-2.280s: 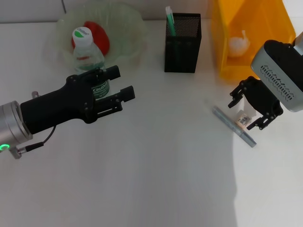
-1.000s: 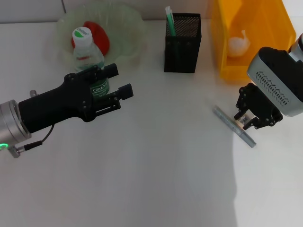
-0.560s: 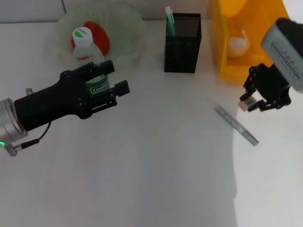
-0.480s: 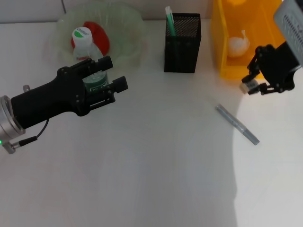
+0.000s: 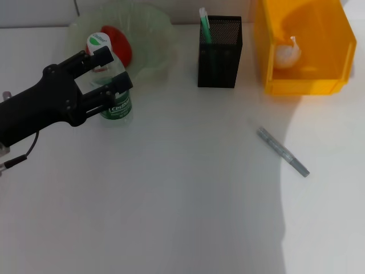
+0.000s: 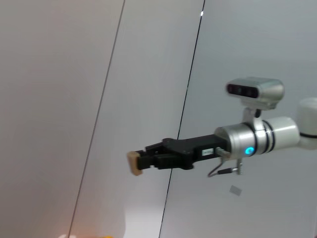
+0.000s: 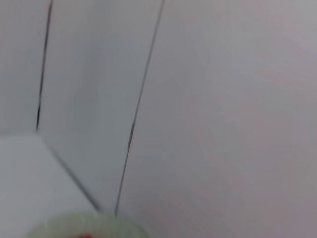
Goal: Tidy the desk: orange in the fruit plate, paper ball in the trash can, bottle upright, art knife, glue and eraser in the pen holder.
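Eraser (image 6: 132, 162): small beige block, pinched in the right gripper (image 6: 140, 161), aloft; pen holder (image 5: 220, 51), black mesh, awaits it. 
Bottle (image 5: 109, 80): clear plastic, upright, just before the fruit plate (image 5: 154, 34); left gripper (image 5: 101, 73) spread near it. 
Orange (image 5: 118, 43): plated. 
Paper ball (image 5: 288, 52): binned in trash can (image 5: 319, 85). 
Grey art knife (image 5: 282, 151): on table (image 5: 182, 200), outstanding.
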